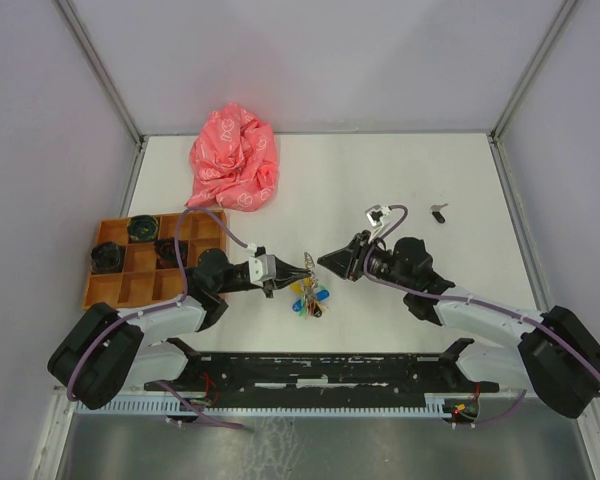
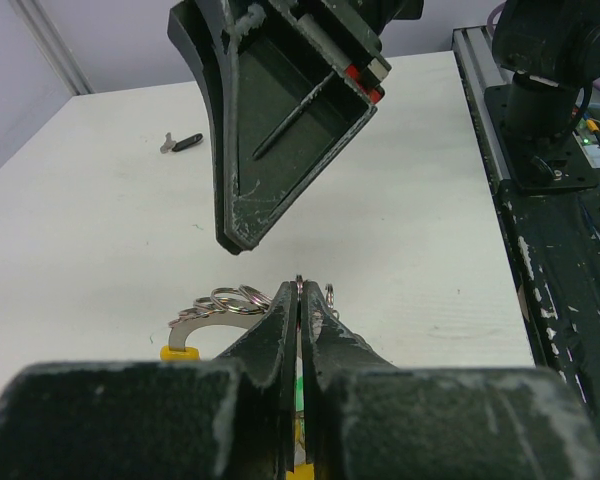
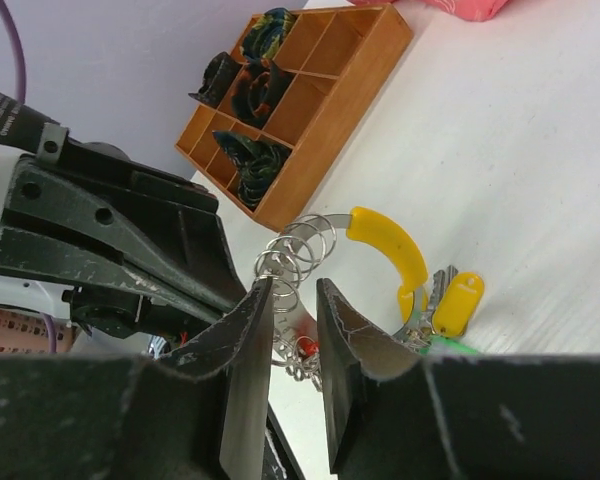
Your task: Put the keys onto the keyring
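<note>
both arms meet over the key bunch at table centre

left gripper [image 1: 302, 267] clenched on a keyring [image 2: 298, 283]; right gripper [image 1: 325, 261] part open, grasping nothing visible. black-headed key [image 1: 439, 212] lies alone on the table [image 1: 380, 170] at 2 o'clock.

Black scuffed fingers [image 2: 242, 150] — white-shelled arms, purple cables.

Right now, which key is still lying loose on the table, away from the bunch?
The black-headed key, alone on the far right of the table beyond the right claw. The other keys sit bunched on rings by the left claw.
</note>
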Robot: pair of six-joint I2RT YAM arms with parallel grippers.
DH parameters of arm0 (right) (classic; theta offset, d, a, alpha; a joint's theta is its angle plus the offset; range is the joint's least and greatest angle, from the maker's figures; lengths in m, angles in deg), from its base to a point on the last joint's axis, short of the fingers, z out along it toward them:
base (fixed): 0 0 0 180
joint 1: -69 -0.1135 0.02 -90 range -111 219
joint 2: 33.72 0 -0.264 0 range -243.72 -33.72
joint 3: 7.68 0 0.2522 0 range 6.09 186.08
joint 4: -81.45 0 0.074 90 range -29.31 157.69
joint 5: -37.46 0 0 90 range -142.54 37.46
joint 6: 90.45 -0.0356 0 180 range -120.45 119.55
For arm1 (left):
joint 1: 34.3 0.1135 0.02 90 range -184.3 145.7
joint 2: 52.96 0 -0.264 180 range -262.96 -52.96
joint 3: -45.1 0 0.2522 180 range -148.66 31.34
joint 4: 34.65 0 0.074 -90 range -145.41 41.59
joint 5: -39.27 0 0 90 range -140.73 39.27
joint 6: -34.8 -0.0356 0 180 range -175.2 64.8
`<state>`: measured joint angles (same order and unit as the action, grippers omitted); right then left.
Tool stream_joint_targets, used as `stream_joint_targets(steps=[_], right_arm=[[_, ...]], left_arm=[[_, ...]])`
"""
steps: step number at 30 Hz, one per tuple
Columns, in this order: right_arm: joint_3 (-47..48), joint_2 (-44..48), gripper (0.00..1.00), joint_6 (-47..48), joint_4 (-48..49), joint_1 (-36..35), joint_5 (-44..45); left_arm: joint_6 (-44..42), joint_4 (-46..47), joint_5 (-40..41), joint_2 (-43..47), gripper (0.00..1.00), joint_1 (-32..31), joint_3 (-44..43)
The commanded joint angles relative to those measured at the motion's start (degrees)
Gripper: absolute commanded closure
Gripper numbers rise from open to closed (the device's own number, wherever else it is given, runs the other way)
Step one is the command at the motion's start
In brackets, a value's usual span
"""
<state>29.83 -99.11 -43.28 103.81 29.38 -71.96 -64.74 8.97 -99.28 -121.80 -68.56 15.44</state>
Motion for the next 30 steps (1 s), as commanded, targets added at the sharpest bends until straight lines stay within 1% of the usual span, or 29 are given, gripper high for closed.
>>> stream_joint_targets(steps=[1, 5, 12, 20, 26, 30], right_arm=[[0.4, -3.0, 0.69, -5.2, 6.1, 0.1, -0.7], [0.1, -4.9, 0.7, -7.2, 9.1, 0.1, -1.4], [1.1, -6.9, 0.7, -8.3, 9.9, -0.8, -3.5], [0.6, -7.5, 0.7, -8.2, 10.0, -1.3, -3.7], [0.9, -9.2, 0.74, -9.0, 12.1, -1.8, -4.0], [0.8, -10.0, 0.78, -9.6, 13.0, -2.1, -4.3]], left_arm=[[-3.1, 4.9, -0.1, 0.5, 0.97, -0.2, -0.5], [-3.1, 4.9, 0.0, 0.5, 0.97, -0.2, -0.5], [-3.0, 5.1, 0.0, 0.3, 0.97, -0.2, -0.5], [-2.9, 5.3, 0.0, -0.1, 0.97, -0.2, -0.7], [-2.7, 5.6, 0.0, -0.2, 0.97, -0.3, -0.7], [-2.8, 5.8, 0.1, -0.2, 0.97, -0.3, -0.6]])
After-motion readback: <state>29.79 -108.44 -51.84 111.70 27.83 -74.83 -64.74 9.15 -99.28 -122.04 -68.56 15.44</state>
